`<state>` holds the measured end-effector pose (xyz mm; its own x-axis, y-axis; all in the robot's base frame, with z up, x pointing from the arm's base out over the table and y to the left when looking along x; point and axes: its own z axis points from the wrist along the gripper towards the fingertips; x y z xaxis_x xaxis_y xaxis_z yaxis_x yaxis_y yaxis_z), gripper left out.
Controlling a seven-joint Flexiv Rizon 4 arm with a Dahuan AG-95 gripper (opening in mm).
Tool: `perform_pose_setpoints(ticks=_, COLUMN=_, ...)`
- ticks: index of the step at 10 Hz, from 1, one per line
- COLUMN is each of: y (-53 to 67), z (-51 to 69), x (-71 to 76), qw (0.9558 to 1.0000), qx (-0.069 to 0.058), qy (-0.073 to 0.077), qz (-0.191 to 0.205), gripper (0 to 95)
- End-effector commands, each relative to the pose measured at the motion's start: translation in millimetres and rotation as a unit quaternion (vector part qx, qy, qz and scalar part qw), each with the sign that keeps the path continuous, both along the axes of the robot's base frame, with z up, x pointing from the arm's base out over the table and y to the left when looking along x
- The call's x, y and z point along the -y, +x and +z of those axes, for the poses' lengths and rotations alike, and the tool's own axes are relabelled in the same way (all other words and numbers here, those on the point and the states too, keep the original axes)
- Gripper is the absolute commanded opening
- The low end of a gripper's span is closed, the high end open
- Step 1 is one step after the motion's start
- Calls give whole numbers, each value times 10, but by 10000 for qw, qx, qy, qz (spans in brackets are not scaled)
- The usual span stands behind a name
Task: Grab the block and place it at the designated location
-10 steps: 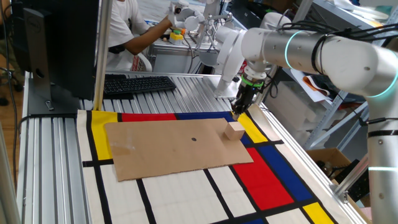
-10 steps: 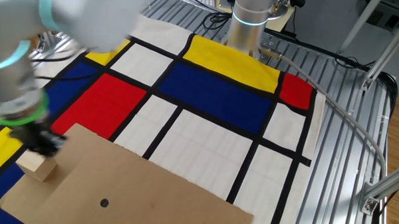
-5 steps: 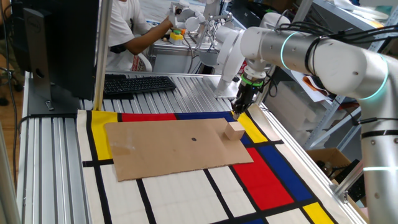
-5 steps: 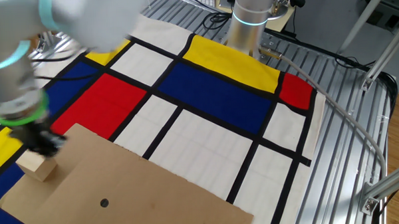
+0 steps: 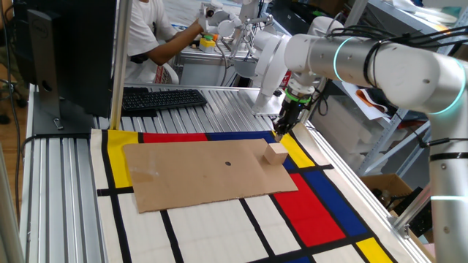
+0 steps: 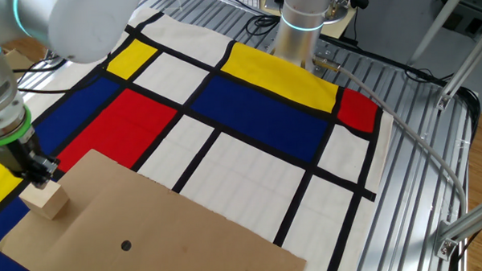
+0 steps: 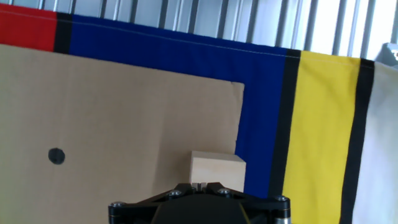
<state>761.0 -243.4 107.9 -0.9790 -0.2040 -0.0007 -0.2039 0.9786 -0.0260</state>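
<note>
At the cardboard sheet's (image 5: 205,175) corner, the gripper (image 5: 281,132) is hanging fully closed, empty, seemingly just behind the block (image 5: 276,154), which is sitting well apart from the dark dot (image 5: 227,163).

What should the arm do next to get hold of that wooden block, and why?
Probably open the gripper first. It hangs shut just above the far edge of the block, which sits free on the cardboard sheet near its corner, well away from the dark dot. Shut fingers cannot straddle the block, so they need to spread before lowering around it.
</note>
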Motion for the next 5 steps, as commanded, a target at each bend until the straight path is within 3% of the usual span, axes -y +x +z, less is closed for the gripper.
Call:
perform_pose_setpoints(ticks=1, y=10, z=-3, x=0, qw=10000, qx=-12, qy=32, qz=12, gripper=0)
perform_pose_setpoints(ticks=5, y=10, z=-3, x=0, qw=10000, qx=16, qy=53, qz=64, gripper=0)
